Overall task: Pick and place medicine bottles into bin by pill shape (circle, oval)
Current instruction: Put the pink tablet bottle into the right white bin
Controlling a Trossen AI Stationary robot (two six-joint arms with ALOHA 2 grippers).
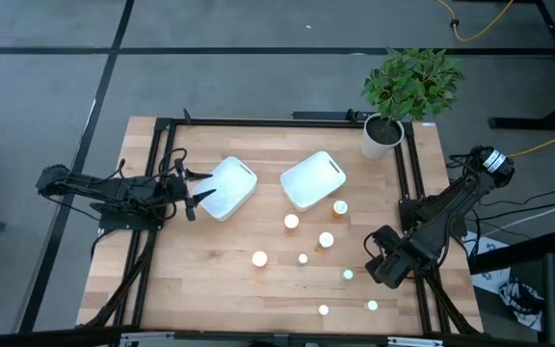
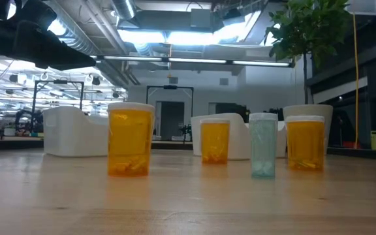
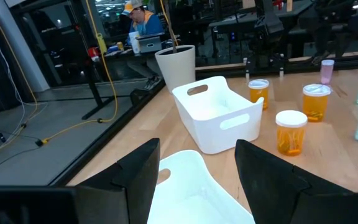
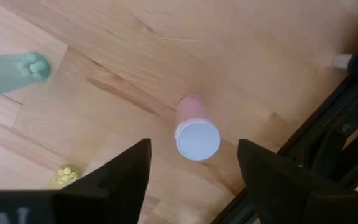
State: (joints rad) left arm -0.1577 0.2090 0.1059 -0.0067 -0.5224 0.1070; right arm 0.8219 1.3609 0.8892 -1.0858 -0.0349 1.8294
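Medicine bottles [image 1: 291,222] all stand on tabletop [image 1: 210,280]; both bins [image 1: 313,179] look empty; sorting barely begun; right gripper [image 4: 193,163] jaws spread above pink bottle [image 4: 196,129], ungrasped; left gripper [image 3: 197,168] jaws apart, holding nothing, over near bin [image 3: 188,186].

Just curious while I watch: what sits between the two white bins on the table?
Nothing. The high view shows only bare wooden table between the left bin and the right bin; the medicine bottles stand nearer the front edge.
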